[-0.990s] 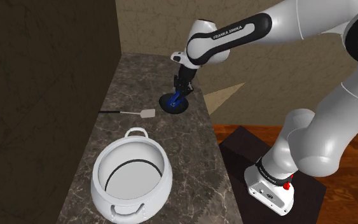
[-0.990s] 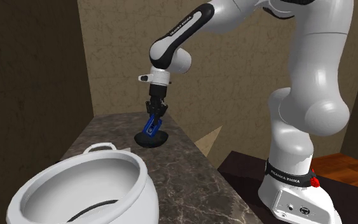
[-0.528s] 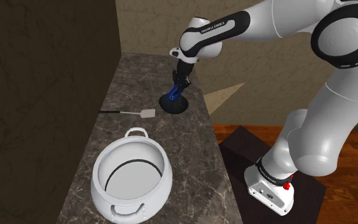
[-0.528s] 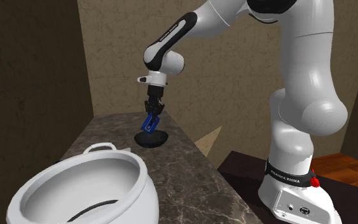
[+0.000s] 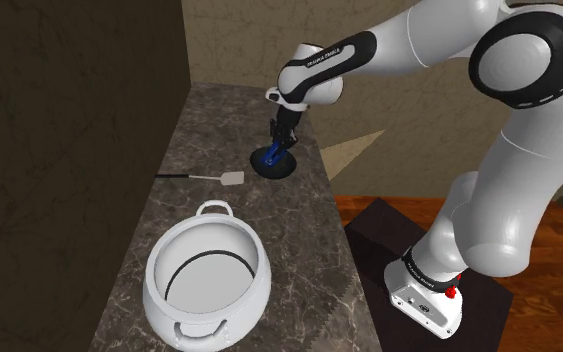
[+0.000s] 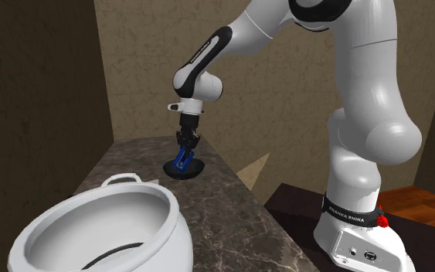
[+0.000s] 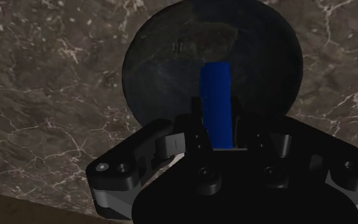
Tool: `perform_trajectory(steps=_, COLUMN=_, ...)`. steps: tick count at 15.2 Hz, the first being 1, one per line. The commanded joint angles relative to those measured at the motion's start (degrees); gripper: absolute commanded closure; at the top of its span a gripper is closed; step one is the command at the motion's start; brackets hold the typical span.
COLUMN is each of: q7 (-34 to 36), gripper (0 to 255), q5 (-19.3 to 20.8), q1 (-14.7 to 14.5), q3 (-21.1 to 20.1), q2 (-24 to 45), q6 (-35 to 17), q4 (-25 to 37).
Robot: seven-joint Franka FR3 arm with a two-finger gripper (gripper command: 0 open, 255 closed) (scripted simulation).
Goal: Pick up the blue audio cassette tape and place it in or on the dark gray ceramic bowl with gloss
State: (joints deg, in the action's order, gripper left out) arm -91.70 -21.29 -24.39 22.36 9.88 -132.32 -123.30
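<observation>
One slim blue cassette (image 7: 215, 95) hangs pinched in the hand (image 7: 217, 130) above the bowl (image 7: 161, 70).

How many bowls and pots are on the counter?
2. The dark bowl lies under the gripper holding the blue cassette; the white pot stands nearer the shoulder camera. None seems hidden.
</observation>
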Motion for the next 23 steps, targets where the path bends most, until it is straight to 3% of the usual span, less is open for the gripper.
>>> perform_trajectory(steps=1, q7=-0.87, gripper=255, q5=-1.07, q1=0.10, q3=-0.30, q2=1.21, q6=-1.40, q4=-0.37)
perform_trajectory(steps=10, q7=-1.43, gripper=255, q5=-1.71, q1=0.17, q3=-0.43, q2=1.92, q6=-2.16, q4=-0.57)
perform_trajectory(steps=11, q7=-1.34, gripper=0, q5=-1.68, q1=0.12, q3=-0.45, q2=1.89, q6=-2.15, q4=-0.56)
perform_trajectory(steps=16, q7=-1.43, gripper=0, q5=-1.71, q1=0.17, q3=-0.43, q2=1.92, q6=-2.16, q4=-0.57)
perform_trajectory(steps=20, q7=1.27, gripper=0, q5=2.45, q1=0.16, q3=1.03, q2=-2.94, q6=3.71, q4=1.15)
perform_trajectory(steps=23, q7=1.27, gripper=0, q5=2.46, q1=0.18, q3=1.02, q2=-2.95, q6=3.71, q4=1.14)
